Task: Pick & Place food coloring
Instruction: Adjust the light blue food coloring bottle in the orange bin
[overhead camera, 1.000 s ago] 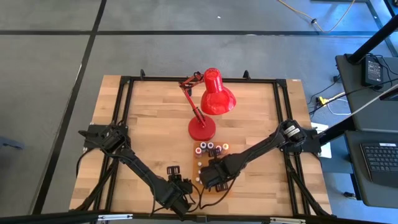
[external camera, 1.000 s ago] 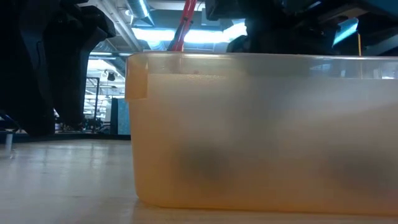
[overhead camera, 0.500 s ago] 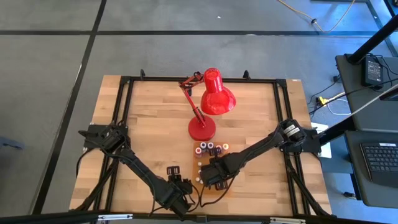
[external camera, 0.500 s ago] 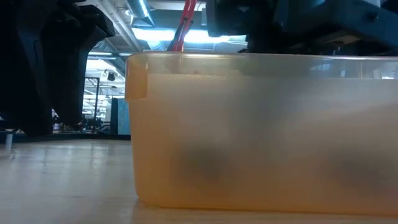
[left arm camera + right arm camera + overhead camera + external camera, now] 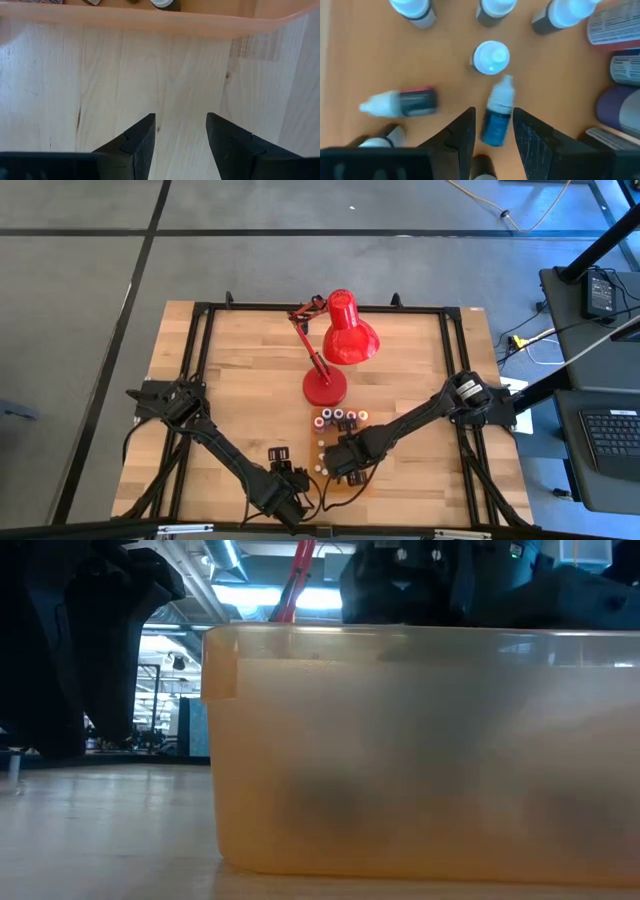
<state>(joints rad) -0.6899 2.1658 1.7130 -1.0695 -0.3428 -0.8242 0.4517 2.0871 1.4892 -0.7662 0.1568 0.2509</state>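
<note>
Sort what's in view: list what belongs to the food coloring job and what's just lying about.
Job:
- food coloring bottles in the orange tray
- blue bottle between the right tool fingers
- left tool, open over bare wood beside the tray

Lying about:
- red desk lamp
- wooden table

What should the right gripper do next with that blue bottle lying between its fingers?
Probably close the right gripper on the blue bottle: it lies in the orange tray between the open fingers, not yet pinched. The left gripper waits open over bare wood.
</note>
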